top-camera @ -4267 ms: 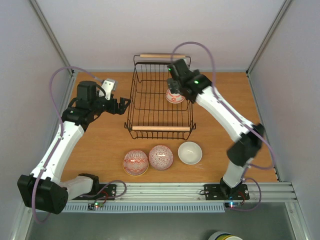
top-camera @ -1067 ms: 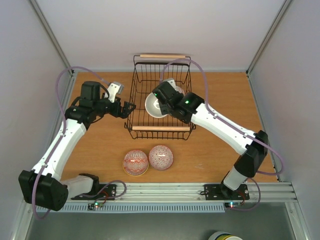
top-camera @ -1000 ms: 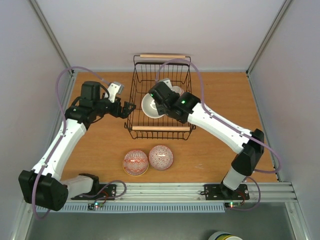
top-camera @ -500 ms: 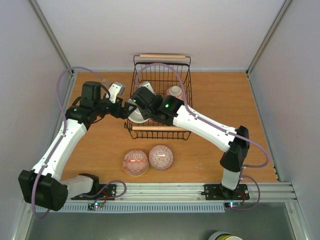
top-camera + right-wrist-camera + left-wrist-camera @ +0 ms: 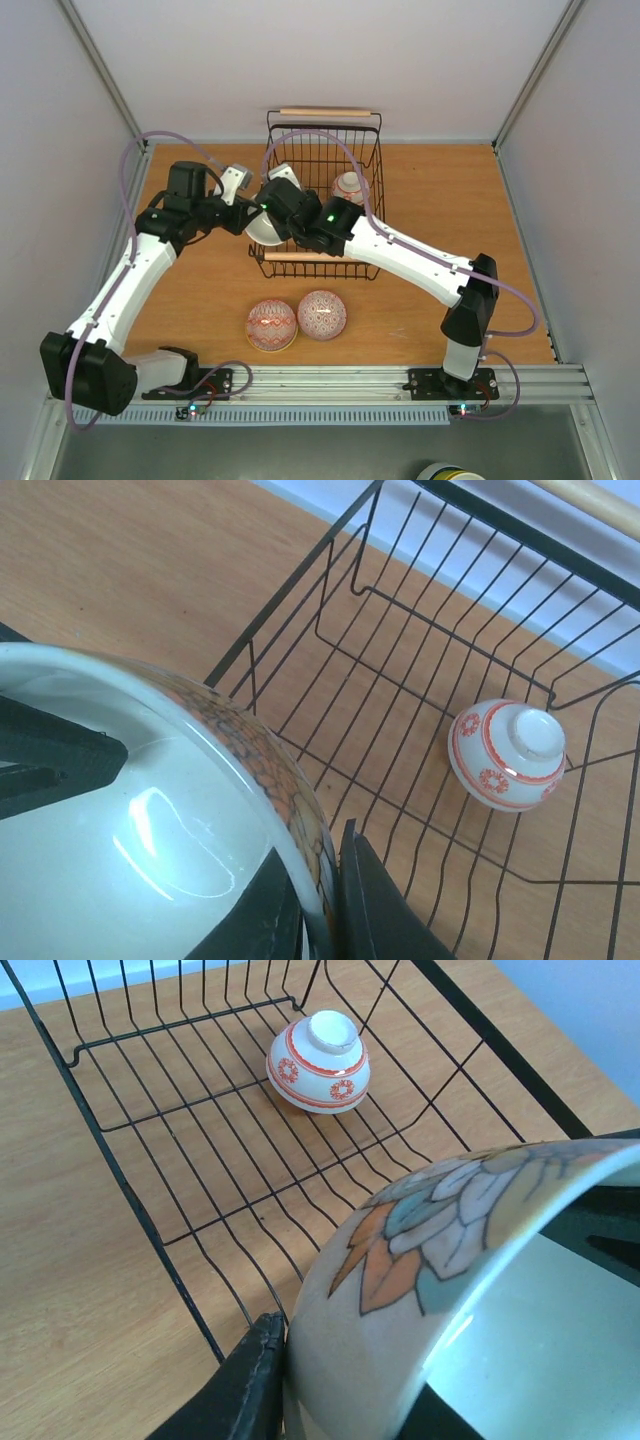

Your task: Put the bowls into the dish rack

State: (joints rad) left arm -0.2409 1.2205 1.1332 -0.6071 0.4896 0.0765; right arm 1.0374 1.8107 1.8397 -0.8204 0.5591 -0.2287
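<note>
A bowl point(image 5: 262, 232) with a pale green inside and a leaf-patterned outside hangs on edge over the left wall of the dish rack point(image 5: 322, 257). Both grippers pinch its rim. My left gripper point(image 5: 247, 217) grips it from the left, one finger point(image 5: 255, 1380) on the outside of the bowl point(image 5: 450, 1220). My right gripper point(image 5: 275, 212) is shut on the opposite rim of the bowl point(image 5: 150, 830), with one finger point(image 5: 365, 900) outside. A white bowl with red rings point(image 5: 349, 187) lies upside down inside the rack point(image 5: 130, 1200). It also shows in the wrist views point(image 5: 318, 1063) point(image 5: 508, 753).
Two patterned bowls stand upright on the table in front of the rack, a red one point(image 5: 271, 325) and a pink one point(image 5: 321, 314). The rack's wooden handles lie at its near point(image 5: 310, 257) and far point(image 5: 325, 111) ends. Walls close in the table on three sides.
My right arm has carried the pale green bowl leftward across the rack to its left wall. My left gripper, open a second ago, has closed on the bowl's rim.
</note>
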